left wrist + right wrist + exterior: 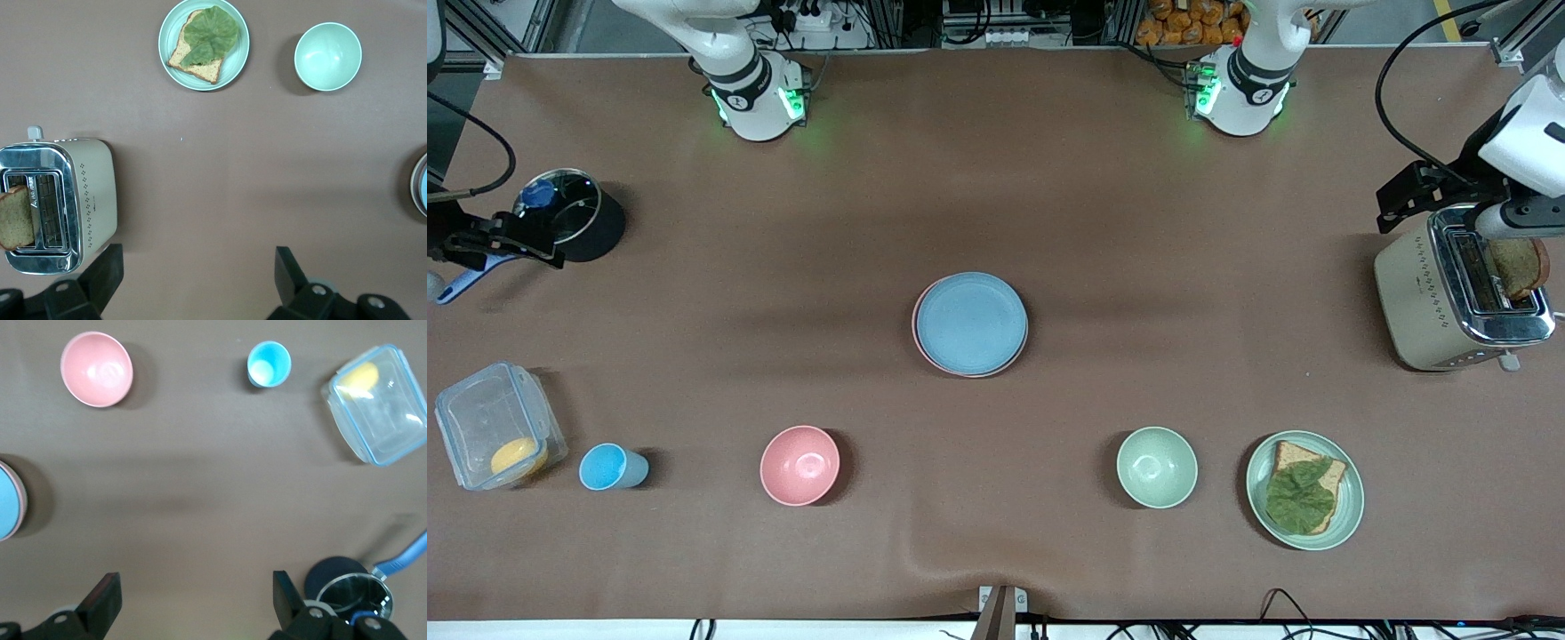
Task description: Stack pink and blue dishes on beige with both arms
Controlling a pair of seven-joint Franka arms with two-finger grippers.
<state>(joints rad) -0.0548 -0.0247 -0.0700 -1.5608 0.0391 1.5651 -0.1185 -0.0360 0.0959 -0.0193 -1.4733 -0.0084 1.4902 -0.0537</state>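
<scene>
open table around blue plate (971, 322), bowls pink bowl (799, 465) and green bowl (1157, 467) nearer camera

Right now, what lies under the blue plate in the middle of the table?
A pink plate's rim peeks out under the blue plate. Any beige plate beneath them is covered, so I cannot confirm it.

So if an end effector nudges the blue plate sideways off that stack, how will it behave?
The blue plate looks rigid and flat, so it should slide rather than roll or tip. It sits slightly offset on the pink plate, and its matte finish may drag the pink one along. The low rim gives little edge to pinch. Both end effectors hang open, away from the stack.
</scene>
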